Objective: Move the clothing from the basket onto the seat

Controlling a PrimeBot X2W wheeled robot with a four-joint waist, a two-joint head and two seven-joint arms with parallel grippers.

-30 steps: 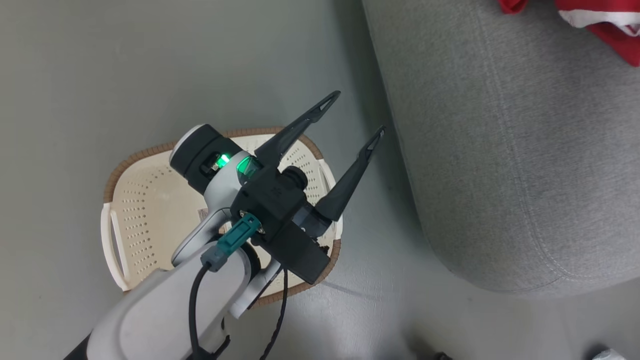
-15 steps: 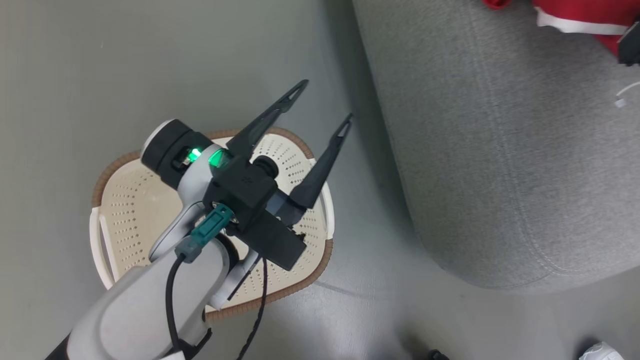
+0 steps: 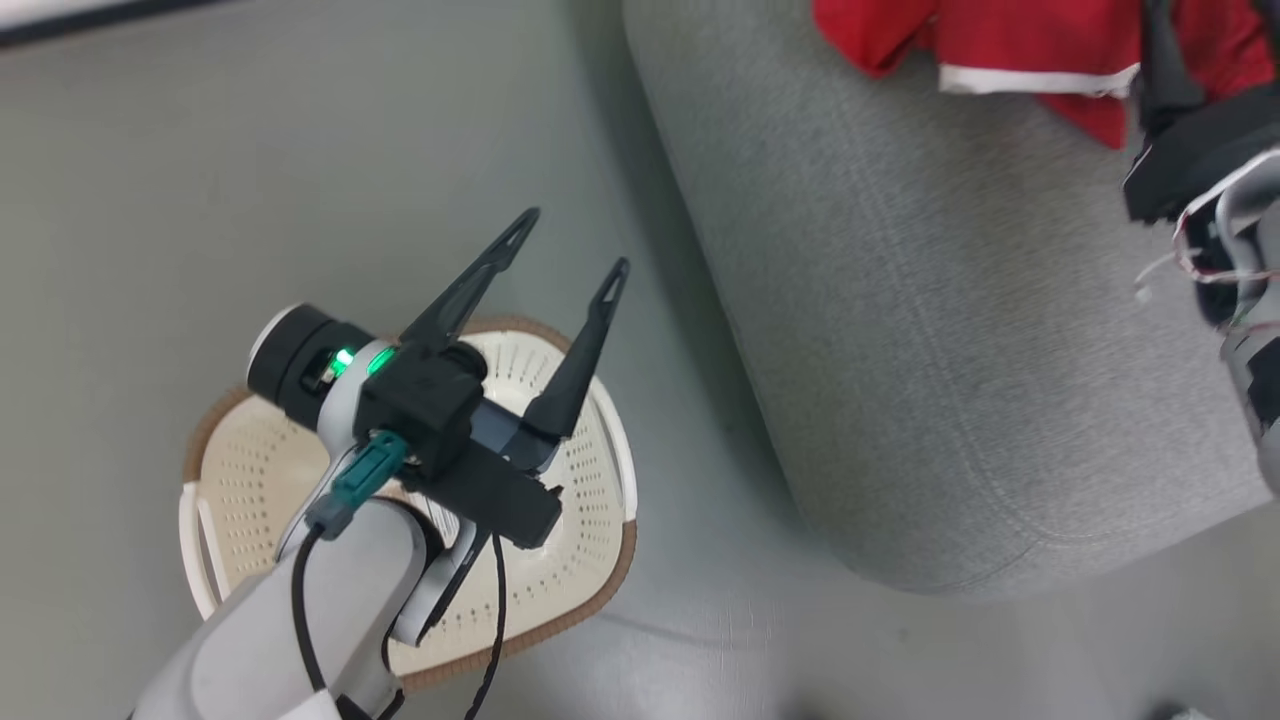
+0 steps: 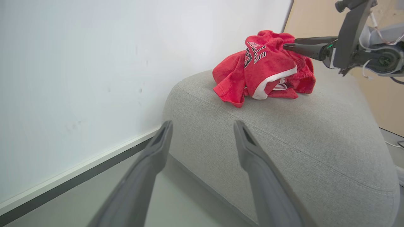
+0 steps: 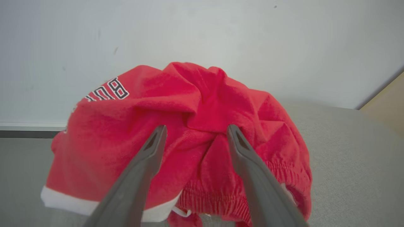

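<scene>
Grey floor (image 3: 300, 150), one basket (image 3: 240, 470), one seat (image 3: 950, 350), one clothing (image 3: 1020, 40) heap, left gripper (image 3: 575, 240) and right gripper (image 5: 196, 127) fingers (image 5: 142, 167) spread.

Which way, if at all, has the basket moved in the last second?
No. The basket sits as close to the sofa's rounded corner as before; the whole view shifted, so the camera moved.

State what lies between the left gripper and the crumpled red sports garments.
Head view: a strip of grey floor, then the bare grey fabric sofa, lies between the left gripper and the red garments.
</scene>
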